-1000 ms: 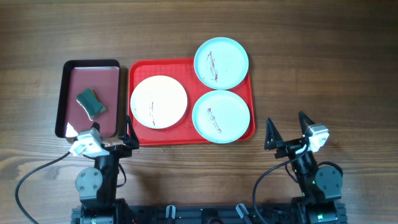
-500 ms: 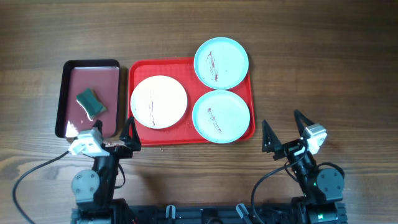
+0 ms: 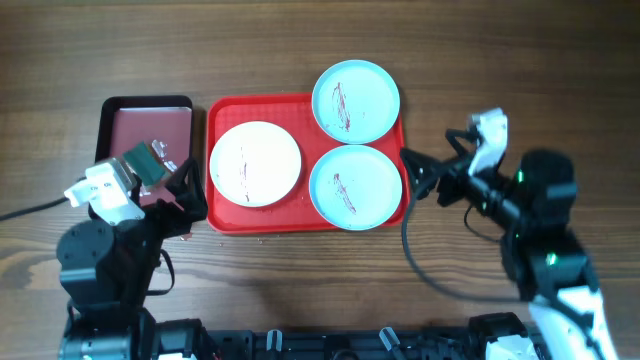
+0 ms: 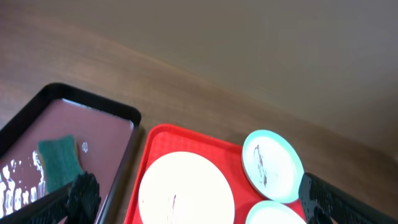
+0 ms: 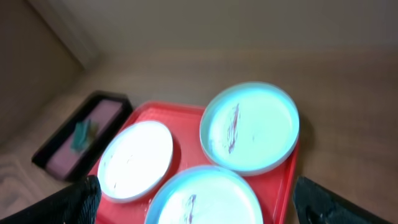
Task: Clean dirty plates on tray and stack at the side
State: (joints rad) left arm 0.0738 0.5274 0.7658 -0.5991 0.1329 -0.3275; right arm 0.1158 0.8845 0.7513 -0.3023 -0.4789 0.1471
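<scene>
The red tray (image 3: 308, 222) holds three stained plates: a white plate (image 3: 255, 164) at the left, a pale blue plate (image 3: 356, 101) overhanging the far right corner, and a pale blue plate (image 3: 355, 186) at the near right. The white plate (image 4: 186, 190) and the far blue plate (image 4: 272, 175) show in the left wrist view. The right wrist view shows the far blue plate (image 5: 250, 127), the near blue plate (image 5: 205, 199) and the white plate (image 5: 135, 159). My left gripper (image 3: 185, 193) is open beside the tray's left edge. My right gripper (image 3: 440, 165) is open just right of the tray.
A black-rimmed maroon tray (image 3: 110, 120) stands left of the red tray, with a green sponge (image 3: 143, 160) in it. The sponge also shows in the left wrist view (image 4: 59, 162). Bare wooden table lies around both trays.
Both arms have risen from the table's front edge and moved toward the trays. The left gripper now hovers by the maroon tray, the right one by the red tray's right edge.
</scene>
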